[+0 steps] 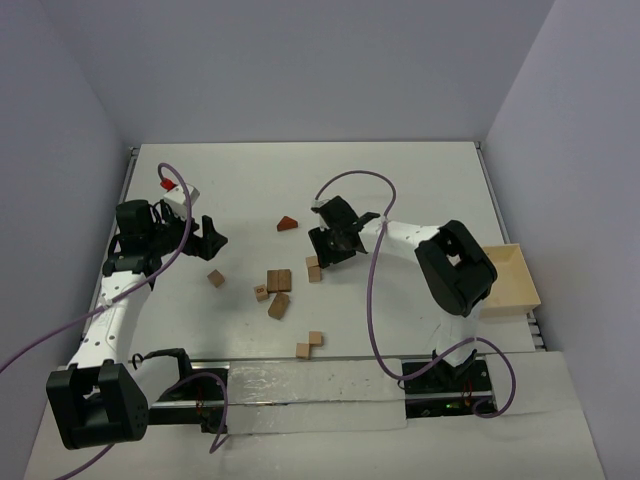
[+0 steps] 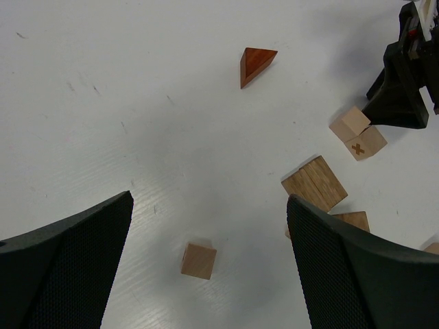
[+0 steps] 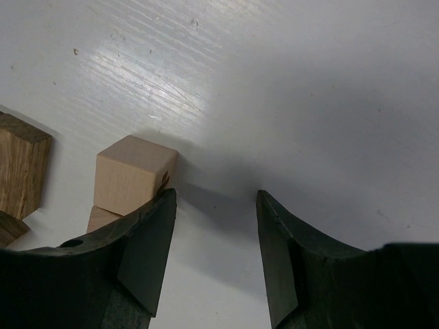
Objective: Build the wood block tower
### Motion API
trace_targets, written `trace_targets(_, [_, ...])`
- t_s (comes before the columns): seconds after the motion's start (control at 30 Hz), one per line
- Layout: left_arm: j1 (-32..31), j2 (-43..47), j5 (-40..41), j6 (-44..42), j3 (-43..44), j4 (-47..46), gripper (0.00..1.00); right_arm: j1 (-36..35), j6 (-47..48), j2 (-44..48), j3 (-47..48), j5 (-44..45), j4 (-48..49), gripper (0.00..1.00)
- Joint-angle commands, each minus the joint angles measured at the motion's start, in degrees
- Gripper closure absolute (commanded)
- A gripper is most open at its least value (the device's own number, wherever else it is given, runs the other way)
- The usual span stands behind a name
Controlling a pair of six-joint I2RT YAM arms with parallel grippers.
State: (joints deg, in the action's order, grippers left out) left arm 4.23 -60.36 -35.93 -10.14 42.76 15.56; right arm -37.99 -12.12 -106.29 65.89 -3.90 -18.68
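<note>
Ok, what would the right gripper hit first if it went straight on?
The right gripper would probably meet bare table first; a pale cube sits just off to one side and might get clipped.

you are looking at a robotics lab test cell. the white tabletop [image 1: 250, 180] is closed in on three sides by plain pale walls [image 1: 300, 70]. the left arm [image 1: 110, 300] and the right arm [image 1: 455, 270] are fixed at its near edge, either side of a mounting plate [image 1: 310, 395]. exposed purple cables [image 1: 372, 300] run along both arms. small wooden blocks [image 1: 279, 281] lie scattered on the surface as test pieces, and a pale wooden tray [image 1: 510, 280] sits at the right edge.
</note>
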Motion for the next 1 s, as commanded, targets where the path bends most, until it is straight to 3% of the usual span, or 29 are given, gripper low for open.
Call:
trace_targets(0.0, [0.4, 0.06, 0.16, -0.49, 0.22, -2.82, 0.01, -0.94, -0.07, 1.17, -1.93, -0.38, -1.65, 0.42])
trace_targets(0.97, [0.34, -1.26, -0.9, -2.78, 0.83, -2.2, 0.02, 1.28, 1.39, 5.75, -5.42, -0.12, -2.24, 0.41])
